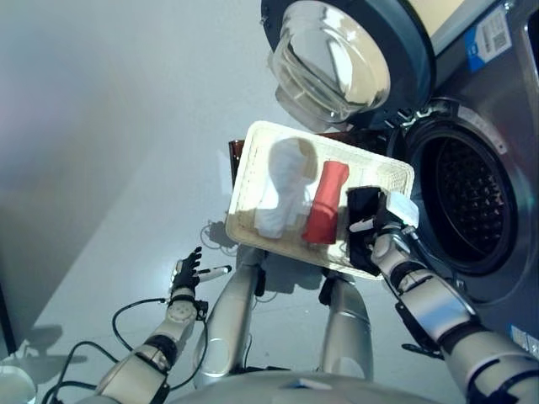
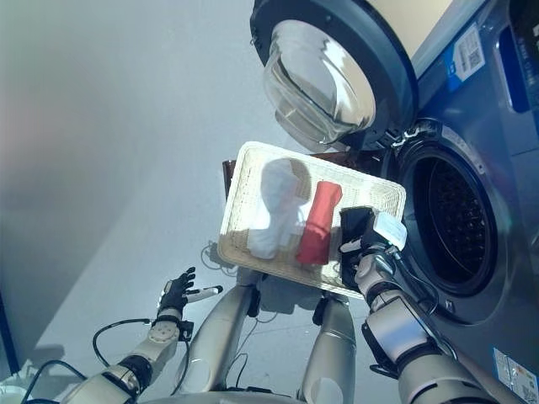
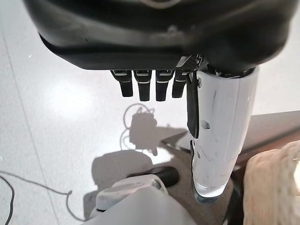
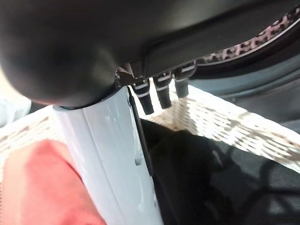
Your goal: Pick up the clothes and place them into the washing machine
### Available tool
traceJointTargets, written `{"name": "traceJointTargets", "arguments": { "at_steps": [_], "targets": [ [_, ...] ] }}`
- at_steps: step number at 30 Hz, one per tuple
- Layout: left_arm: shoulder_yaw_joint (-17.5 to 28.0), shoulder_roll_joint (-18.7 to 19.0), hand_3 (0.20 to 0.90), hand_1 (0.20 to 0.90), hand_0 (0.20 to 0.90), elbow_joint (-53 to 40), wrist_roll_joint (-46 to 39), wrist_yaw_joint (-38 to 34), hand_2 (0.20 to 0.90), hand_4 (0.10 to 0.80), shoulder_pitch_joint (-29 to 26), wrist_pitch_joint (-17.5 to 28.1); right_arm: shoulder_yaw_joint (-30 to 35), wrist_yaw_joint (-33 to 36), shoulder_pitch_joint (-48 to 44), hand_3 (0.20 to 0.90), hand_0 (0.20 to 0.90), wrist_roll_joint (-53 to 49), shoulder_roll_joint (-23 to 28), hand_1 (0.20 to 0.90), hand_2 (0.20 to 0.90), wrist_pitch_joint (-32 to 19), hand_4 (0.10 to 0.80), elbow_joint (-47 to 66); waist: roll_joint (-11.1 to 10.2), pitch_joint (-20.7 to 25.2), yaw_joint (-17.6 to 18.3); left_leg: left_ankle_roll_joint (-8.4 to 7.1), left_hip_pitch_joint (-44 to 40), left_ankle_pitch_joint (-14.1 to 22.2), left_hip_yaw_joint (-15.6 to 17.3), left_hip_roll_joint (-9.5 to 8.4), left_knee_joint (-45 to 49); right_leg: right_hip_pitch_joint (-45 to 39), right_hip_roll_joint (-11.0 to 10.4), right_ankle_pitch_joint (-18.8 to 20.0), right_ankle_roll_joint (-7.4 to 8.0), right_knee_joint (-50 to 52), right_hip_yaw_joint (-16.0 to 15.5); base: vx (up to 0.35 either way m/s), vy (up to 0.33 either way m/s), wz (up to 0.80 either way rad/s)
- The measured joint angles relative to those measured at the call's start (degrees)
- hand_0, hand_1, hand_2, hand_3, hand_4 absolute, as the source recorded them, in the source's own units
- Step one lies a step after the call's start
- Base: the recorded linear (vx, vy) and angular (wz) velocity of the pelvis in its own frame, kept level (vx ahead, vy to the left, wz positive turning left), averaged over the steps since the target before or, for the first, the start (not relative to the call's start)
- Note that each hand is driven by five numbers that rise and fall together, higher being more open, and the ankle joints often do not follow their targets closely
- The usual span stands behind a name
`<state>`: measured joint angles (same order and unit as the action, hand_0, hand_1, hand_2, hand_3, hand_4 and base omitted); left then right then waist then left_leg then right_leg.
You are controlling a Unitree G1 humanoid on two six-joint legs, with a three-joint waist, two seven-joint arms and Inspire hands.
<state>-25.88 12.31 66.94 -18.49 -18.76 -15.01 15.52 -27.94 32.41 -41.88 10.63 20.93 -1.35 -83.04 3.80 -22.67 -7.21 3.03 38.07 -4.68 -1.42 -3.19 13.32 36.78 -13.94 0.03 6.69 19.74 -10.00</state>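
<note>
A shallow white wicker basket (image 1: 253, 143) holds a white cloth (image 1: 286, 189), a rolled red cloth (image 1: 327, 202) and a black cloth (image 1: 360, 202) at the end nearest the washing machine. My right hand (image 1: 383, 231) is over the black cloth, open, with its fingers (image 4: 154, 93) straight above it. The right wrist view shows the black cloth (image 4: 201, 173) under the hand and the red cloth (image 4: 42, 187) beside the thumb. My left hand (image 1: 185, 273) is open and empty, low at the left, away from the basket.
The washing machine's drum opening (image 1: 472, 202) is just right of the basket. Its round door (image 1: 337, 59) stands open above the basket's far end. The basket rests on a low dark brown box (image 1: 234, 156). Pale floor (image 1: 101, 151) lies to the left.
</note>
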Motion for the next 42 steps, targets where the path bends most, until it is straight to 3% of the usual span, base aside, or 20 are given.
{"name": "traceJointTargets", "arguments": {
  "at_steps": [4, 11, 14, 15, 16, 17, 23, 24, 25, 26, 27, 28, 29, 35, 42],
  "targets": [
    [-0.06, 0.37, 0.9, 0.9, 0.9, -0.02, -0.42, 0.0, 0.9, 0.8, -1.65, 0.0, -1.17, 0.08, -1.74, 0.9, 0.9, -0.44, 0.07, 0.9, 0.9, 0.0, 0.8, -0.09, -0.37, -1.23, 0.02, 0.12, 4.51, 1.69, -0.26, -0.61, 5.72, 4.85, -1.03, -2.79, -0.56, 6.82, 0.76, -0.055, 0.034, 0.1],
    [0.04, 1.02, 0.9, 0.9, 0.9, -0.03, -0.6, 0.02, 0.9, 0.8, -3.05, -0.09, -3.33, 2.52, -5.47, 0.9, 0.9, -0.95, -0.23, 0.9, 0.9, -0.03, 0.8, -1.66, -0.33, -2.17, -0.4, -0.06, 17.13, 10.03, -0.48, -0.7, 26.5, 16.15, -2.05, -10.1, -1.47, 25.21, 3.38, -0.028, 0.013, 0.02],
    [0.11, 1.0, 0.9, 0.9, 0.9, -0.16, -0.58, 0.09, 0.9, 0.8, -3.08, -0.03, -3.94, 3.17, -5.8, 0.538, 0.538, -0.93, 0.01, 0.538, 0.538, -0.14, 0.541, -1.76, -0.14, -2.33, -0.53, 0.36, 19.38, 11.52, -0.53, -0.69, 30.81, 18.56, -2.21, -11.6, -0.97, 29.2, 4.7, -0.01, -0.007, -0.05],
    [0.12, 0.98, 0.9, 0.9, 0.9, -0.21, -0.55, 0.15, 0.9, 0.8, -3.11, -0.05, -4.0, 3.82, -5.97, 0.417, 0.417, -0.93, 0.11, 0.417, 0.417, -0.17, 0.455, -1.85, 0.06, -2.44, -0.57, 0.36, 19.85, 11.52, -0.52, -0.73, 31.39, 19.11, -2.27, -11.93, -1.48, 30.59, 4.86, -0.018, 0.006, 0.06],
    [0.13, 0.99, 0.9, 0.9, 0.9, -0.21, -0.51, 0.24, 0.9, 0.8, -3.05, -0.05, -4.0, 4.05, -5.9, 0.362, 0.362, -0.94, 0.15, 0.362, 0.362, -0.13, 0.416, -2.3, 0.13, -2.41, -0.69, 0.35, 20.23, 11.51, -0.48, -0.81, 32.05, 19.66, -2.53, -12.35, -1.98, 31.47, 4.98, -0.01, 0.009, 0.13],
    [0.16, 1.06, 0.9, 0.9, 0.9, -0.32, -0.51, 0.27, 0.9, 0.8, -3.04, -0.05, -3.98, 4.22, -5.72, 0.2, 0.2, -0.95, 0.36, 0.2, 0.2, -0.1, 0.3, -2.34, 0.25, -2.44, -1.05, 0.3, 20.53, 11.49, -0.48, -0.85, 32.16, 20.03, -2.57, -12.64, -1.6, 31.93, 5.18, -0.015, 0.003, 0.15],
    [0.37, 0.91, 0.9, 0.9, 0.9, -0.5, -0.46, 1.24, 0.9, 0.8, -0.23, -0.16, -4.16, 4.7, -6.18, 0.2, 0.2, -0.83, 1.03, 0.2, 0.2, -0.24, 0.3, -2.8, 1.07, -2.02, -1.83, -1.74, 20.31, 11.13, -1.37, -1.45, 29.67, 20.64, -2.74, -12.83, -1.65, 30.86, 5.47, -0.006, -0.011, 0.06],
    [0.3, 0.84, 0.9, 0.9, 0.9, -0.51, -0.41, 1.38, 0.9, 0.8, 0.3, -0.14, -4.14, 4.83, -6.13, 0.2, 0.2, -0.81, 0.79, 0.2, 0.2, -0.44, 0.3, -2.83, 1.38, -1.8, -2.19, -1.78, 20.27, 11.15, -1.34, -1.24, 29.07, 20.74, -1.94, -13.71, -2.82, 31.98, 5.47, -0.02, -0.038, -0.02],
    [0.2, 1.15, 0.9, 0.9, 0.9, -0.61, -0.37, 1.42, 0.9, 0.8, 0.35, -0.05, -4.01, 4.8, -5.52, 0.2, 0.2, -0.84, 0.53, 0.2, 0.2, -0.52, 0.3, -2.93, 1.52, -1.64, -2.74, -1.85, 20.28, 11.1, -1.1, -1.22, 28.91, 20.77, -1.45, -15.8, -6.13, 38.33, 5.45, -0.019, -0.029, 0.26],
    [0.2, 1.76, 0.9, 0.9, 0.9, -0.93, -0.38, 1.42, 0.9, 0.8, 0.24, -0.06, -3.9, 4.77, -4.96, 0.2, 0.2, -0.83, 0.36, 0.2, 0.2, -0.5, 0.3, -2.95, 1.16, -1.38, -2.94, -2.26, 20.39, 10.9, -0.74, -1.5, 28.32, 18.84, -1.13, -20.09, -6.31, 38.54, 5.04, -0.014, -0.021, 0.38],
    [0.22, 1.74, 0.9, 0.9, 0.9, -0.98, -0.4, 1.36, 0.9, 0.8, 0.27, -0.13, -4.1, 4.56, -4.83, 0.2, 0.2, -0.78, 0.43, 0.2, 0.2, -0.5, 0.3, -3.33, 1.75, -1.08, -3.15, -3.61, 21.05, 11.39, -0.92, -1.71, 30.31, 18.85, -1.65, -20.03, -4.44, 37.74, 4.64, -0.003, -0.014, 0.2],
    [0.22, 1.76, 0.9, 0.9, 0.9, -0.74, -0.42, 1.35, 0.9, 0.8, 1.08, -0.21, -4.18, 4.05, -5.06, 0.2, 0.2, -0.58, 0.11, 0.2, 0.2, -0.53, 0.3, -3.19, 2.04, -0.87, -3.2, -3.69, 21.08, 12.24, -1.61, -1.62, 35.95, 19.0, -1.61, -20.02, -4.45, 37.77, 4.42, 0.001, -0.027, -0.14],
    [0.21, 1.46, 0.9, 0.9, 0.9, -0.23, -0.4, 1.45, 0.9, 0.8, 2.14, -0.3, -4.18, 3.63, -4.98, 0.2, 0.2, -0.52, 0.21, 0.2, 0.2, -1.15, 0.3, -2.98, 2.55, -0.52, -3.13, -1.38, 18.88, 14.64, -2.74, -2.15, 35.33, 18.89, -0.98, -19.83, -4.09, 37.12, 4.6, 0.002, -0.025, -0.26],
    [0.3, 0.96, 0.9, 0.9, 0.9, -0.11, -0.17, 1.84, 0.9, 0.8, 2.76, -0.16, -3.89, 2.37, -1.75, 0.2, 0.2, -0.21, 0.27, 0.2, 0.2, -1.2, 0.3, -1.08, 2.74, 0.73, -2.61, -1.34, 14.81, 12.52, -2.11, -1.57, 30.0, 15.43, -0.37, -15.86, -3.99, 31.87, 4.32, 0.005, -0.022, -0.1],
    [0.32, 0.72, 0.9, 0.9, 0.9, -0.13, 0.51, 2.62, 0.9, 0.8, 3.27, -0.18, -2.55, 0.93, -0.67, 0.2, 0.2, 0.05, 0.85, 0.2, 0.2, -1.05, 0.3, -1.04, 2.72, 1.57, -1.19, -0.53, 5.59, 10.23, -1.06, -1.1, 21.66, 7.29, 0.62, -13.02, -2.65, 23.96, 4.38, 0.025, 0.0, -0.1]
  ]
}}
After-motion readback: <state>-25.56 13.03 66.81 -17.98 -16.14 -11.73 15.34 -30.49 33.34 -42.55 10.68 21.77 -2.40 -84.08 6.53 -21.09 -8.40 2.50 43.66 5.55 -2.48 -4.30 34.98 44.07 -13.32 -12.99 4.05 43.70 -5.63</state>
